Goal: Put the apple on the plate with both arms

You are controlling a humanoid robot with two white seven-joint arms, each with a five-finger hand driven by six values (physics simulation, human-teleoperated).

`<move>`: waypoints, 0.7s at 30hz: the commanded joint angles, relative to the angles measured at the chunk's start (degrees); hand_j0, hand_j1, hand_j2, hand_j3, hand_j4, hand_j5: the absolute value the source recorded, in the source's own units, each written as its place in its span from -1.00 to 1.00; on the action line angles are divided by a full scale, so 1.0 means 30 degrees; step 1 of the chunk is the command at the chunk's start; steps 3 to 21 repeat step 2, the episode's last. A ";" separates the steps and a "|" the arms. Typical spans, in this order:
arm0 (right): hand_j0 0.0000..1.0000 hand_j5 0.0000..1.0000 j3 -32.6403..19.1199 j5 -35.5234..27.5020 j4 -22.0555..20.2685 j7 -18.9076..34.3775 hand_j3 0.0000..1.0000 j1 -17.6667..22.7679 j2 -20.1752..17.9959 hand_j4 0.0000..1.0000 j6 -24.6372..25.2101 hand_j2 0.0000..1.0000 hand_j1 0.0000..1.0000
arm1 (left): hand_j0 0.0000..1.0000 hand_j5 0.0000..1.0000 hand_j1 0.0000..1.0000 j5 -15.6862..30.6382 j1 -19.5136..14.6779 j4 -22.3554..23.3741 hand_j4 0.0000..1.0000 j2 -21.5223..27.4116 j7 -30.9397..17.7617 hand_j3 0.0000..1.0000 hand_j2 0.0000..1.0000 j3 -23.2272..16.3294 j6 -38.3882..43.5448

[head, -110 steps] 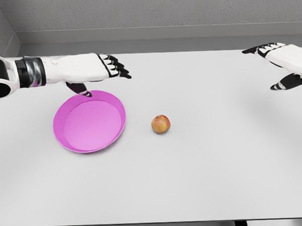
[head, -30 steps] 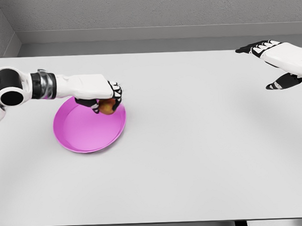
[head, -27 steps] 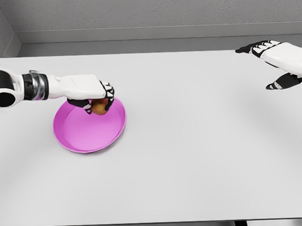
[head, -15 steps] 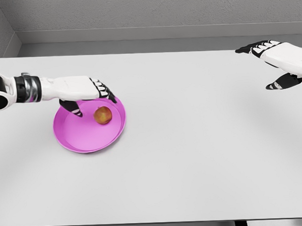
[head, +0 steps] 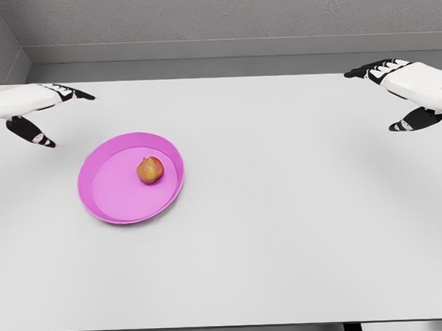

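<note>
Apple [head: 151, 169] lies on plate [head: 106, 202]; left hand [head: 26, 107] and right hand [head: 411, 86] hover wide, empty, well apart.

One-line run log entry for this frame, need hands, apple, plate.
apple: in plate | left hand: open, far left, holds nothing | right hand: open, far right | table: nothing else

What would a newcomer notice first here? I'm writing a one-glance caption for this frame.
The bright pink plate left of centre on the white table, with the apple sitting inside it toward its upper right. Then the two hands, both open and holding nothing: the left hand at the far left edge, the right hand at the far right.
</note>
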 commanded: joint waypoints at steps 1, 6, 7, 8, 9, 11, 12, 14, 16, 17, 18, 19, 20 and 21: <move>1.00 1.00 -0.0014 -0.0039 -0.0005 -0.0010 1.00 0.0000 -0.0021 1.00 0.0010 1.00 1.00 | 1.00 1.00 1.00 0.0161 0.0000 0.0364 1.00 0.0023 -0.0010 1.00 1.00 0.0117 0.0045; 1.00 1.00 0.0015 -0.0039 0.0025 -0.0010 1.00 0.0000 -0.0050 1.00 0.0010 1.00 1.00 | 1.00 1.00 1.00 0.0161 0.0000 0.0364 1.00 0.0023 -0.0010 1.00 1.00 0.0117 0.0045; 1.00 1.00 0.0015 -0.0039 0.0025 -0.0010 1.00 0.0000 -0.0050 1.00 0.0010 1.00 1.00 | 1.00 1.00 1.00 0.0161 0.0000 0.0364 1.00 0.0023 -0.0010 1.00 1.00 0.0117 0.0045; 1.00 1.00 0.0015 -0.0039 0.0025 -0.0010 1.00 0.0000 -0.0050 1.00 0.0010 1.00 1.00 | 1.00 1.00 1.00 0.0161 0.0000 0.0364 1.00 0.0023 -0.0010 1.00 1.00 0.0117 0.0045; 1.00 1.00 0.0015 -0.0039 0.0025 -0.0010 1.00 0.0000 -0.0050 1.00 0.0010 1.00 1.00 | 1.00 1.00 1.00 0.0161 0.0000 0.0364 1.00 0.0023 -0.0010 1.00 1.00 0.0117 0.0045; 1.00 1.00 0.0015 -0.0039 0.0025 -0.0010 1.00 0.0000 -0.0050 1.00 0.0010 1.00 1.00 | 1.00 1.00 1.00 0.0161 0.0000 0.0364 1.00 0.0023 -0.0010 1.00 1.00 0.0117 0.0045; 1.00 1.00 0.0015 -0.0039 0.0025 -0.0010 1.00 0.0000 -0.0050 1.00 0.0010 1.00 1.00 | 1.00 1.00 1.00 0.0161 0.0000 0.0364 1.00 0.0023 -0.0010 1.00 1.00 0.0117 0.0045; 1.00 1.00 0.0015 -0.0039 0.0025 -0.0010 1.00 0.0000 -0.0050 1.00 0.0010 1.00 1.00 | 1.00 1.00 1.00 0.0161 0.0000 0.0364 1.00 0.0023 -0.0010 1.00 1.00 0.0117 0.0045; 1.00 1.00 0.0015 -0.0039 0.0025 -0.0010 1.00 0.0000 -0.0050 1.00 0.0010 1.00 1.00 | 1.00 1.00 1.00 0.0161 0.0000 0.0364 1.00 0.0023 -0.0010 1.00 1.00 0.0117 0.0045; 1.00 1.00 0.0015 -0.0039 0.0025 -0.0010 1.00 0.0000 -0.0050 1.00 0.0010 1.00 1.00 | 1.00 1.00 1.00 0.0161 0.0000 0.0364 1.00 0.0023 -0.0010 1.00 1.00 0.0117 0.0045; 1.00 1.00 0.0015 -0.0039 0.0025 -0.0010 1.00 0.0000 -0.0050 1.00 0.0010 1.00 1.00 | 1.00 1.00 1.00 0.0161 0.0000 0.0364 1.00 0.0023 -0.0010 1.00 1.00 0.0117 0.0045; 1.00 1.00 0.0015 -0.0039 0.0025 -0.0010 1.00 0.0000 -0.0050 1.00 0.0010 1.00 1.00 | 1.00 1.00 1.00 0.0161 0.0000 0.0364 1.00 0.0023 -0.0010 1.00 1.00 0.0117 0.0045; 1.00 1.00 0.0015 -0.0039 0.0025 -0.0010 1.00 0.0000 -0.0050 1.00 0.0010 1.00 1.00 | 1.00 1.00 1.00 0.0161 0.0000 0.0364 1.00 0.0023 -0.0010 1.00 1.00 0.0117 0.0045; 1.00 1.00 0.0015 -0.0039 0.0025 -0.0010 1.00 0.0000 -0.0050 1.00 0.0010 1.00 1.00 | 1.00 1.00 1.00 0.0161 0.0000 0.0364 1.00 0.0023 -0.0010 1.00 1.00 0.0117 0.0045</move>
